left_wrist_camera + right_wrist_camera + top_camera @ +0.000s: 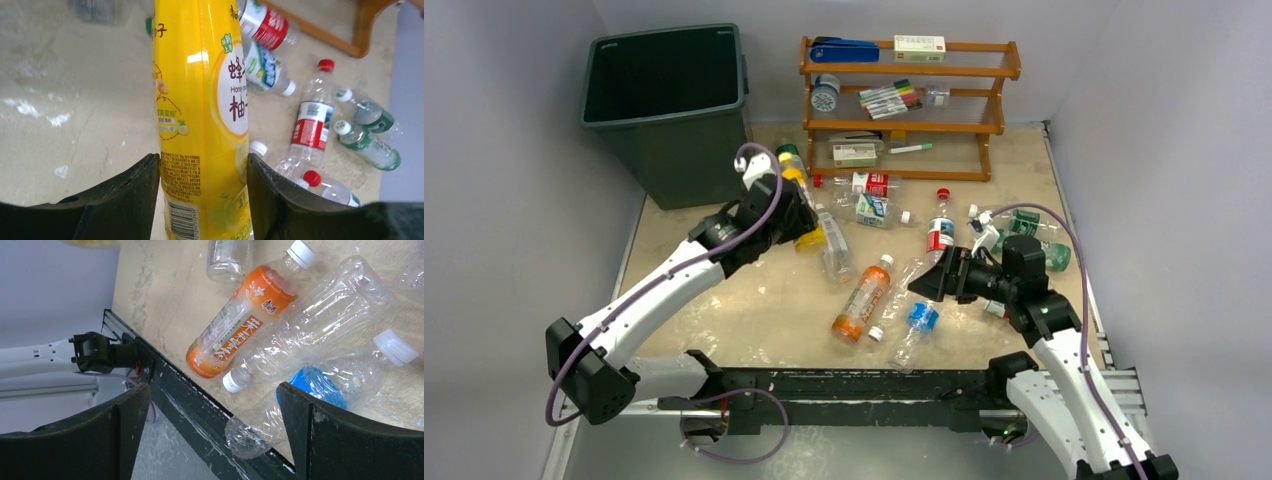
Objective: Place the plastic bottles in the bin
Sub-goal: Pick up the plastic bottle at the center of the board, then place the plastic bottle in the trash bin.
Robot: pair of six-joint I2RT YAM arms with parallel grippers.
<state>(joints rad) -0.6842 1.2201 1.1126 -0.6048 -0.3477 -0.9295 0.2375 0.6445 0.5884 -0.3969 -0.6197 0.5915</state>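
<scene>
L gripper point(202, 162): fingers clamped on yellow-label bottle point(200, 100), low on its body.
Yellow-label bottle, place: top view, at 4 o'clock of bin point(689, 150), near bin's front corner; outside bin.
R gripper point(214, 389): jaws wide apart, gripping nothing; points to 9 o'clock in top view, over bottles at near table edge.
Ahead of R gripper: orange-label bottle point(235, 330), crushed clear bottle point(320, 325), blue-label bottle point(310, 390); all lying flat, packed side by side.
Other bottles: red-label bottle point(940, 230) at 12 o'clock of R gripper; green-label bottles point(370, 145), 2 pcs, at 2 o'clock; more between rack and L gripper.
Bin: upright, 11 o'clock on table point(754, 310); inside dark, contents can't tell.
Rack point(904, 127): orange wood, 12–1 o'clock by back wall; holds pens point(889, 98), box point(919, 43).
</scene>
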